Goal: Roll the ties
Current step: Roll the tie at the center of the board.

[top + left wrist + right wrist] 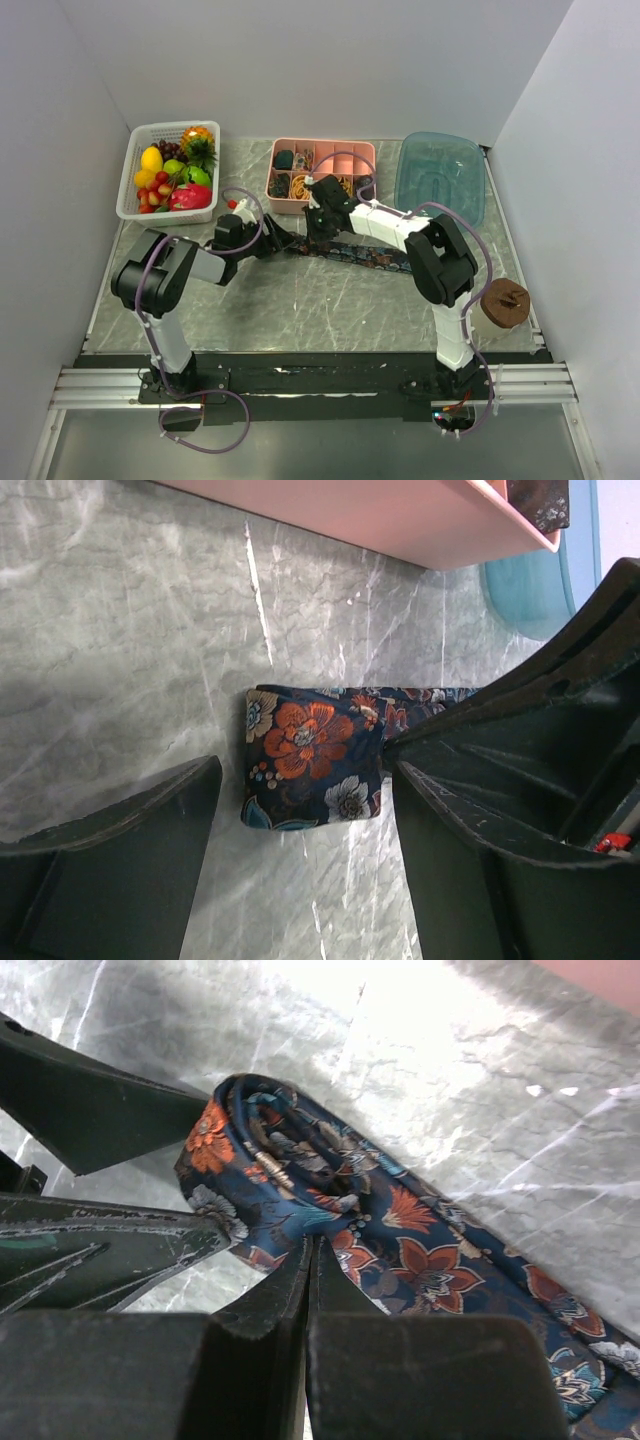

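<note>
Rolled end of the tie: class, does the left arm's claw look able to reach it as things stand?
Probably yes. The left claw stands open, jaws either side of the rolled end, not yet gripping it. The shut right claw sits close beside it.

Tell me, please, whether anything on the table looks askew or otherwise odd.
Only the dark navy floral necktie: its rolled left end is loose, with layers gaping in the right wrist view, while the rest lies unrolled across the grey marbled table. Nothing looks spilled or damaged.
</note>
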{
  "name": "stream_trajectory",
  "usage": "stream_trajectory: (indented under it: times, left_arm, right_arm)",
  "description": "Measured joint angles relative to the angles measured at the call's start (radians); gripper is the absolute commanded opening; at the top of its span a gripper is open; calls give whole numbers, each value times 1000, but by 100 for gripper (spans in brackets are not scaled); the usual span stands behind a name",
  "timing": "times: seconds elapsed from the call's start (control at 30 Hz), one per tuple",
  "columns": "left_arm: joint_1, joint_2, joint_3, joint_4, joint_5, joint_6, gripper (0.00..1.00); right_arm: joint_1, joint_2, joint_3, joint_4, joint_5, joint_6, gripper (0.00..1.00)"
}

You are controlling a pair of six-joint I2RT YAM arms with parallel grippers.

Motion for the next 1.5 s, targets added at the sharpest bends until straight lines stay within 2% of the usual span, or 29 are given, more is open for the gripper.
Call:
stream_trajectory:
  times: [0.43,0.53,0.7,1.07,1.3,1.5]
  left_arm:
    - [-1,65,30,62,21,-19,65]
    - [-4,77,37,69,21,-19,58]
    - [-7,100,49,72,21,-35,42]
    - [-10,93,50,58,1,-42,27]
    - [-16,13,51,-57,-58,-14,22]
    - [-41,-70,88,-235,-139,55,18]
  right_arm:
    - [-14,44,37,-2,17,7,0]
    - [-14,51,37,8,14,14,0]
    - [-14,75,37,22,5,22,0]
    - [-20,87,37,48,-37,41,0]
    - [-16,113,67,60,-67,53,0]
    - [3,140,104,58,-69,61,0]
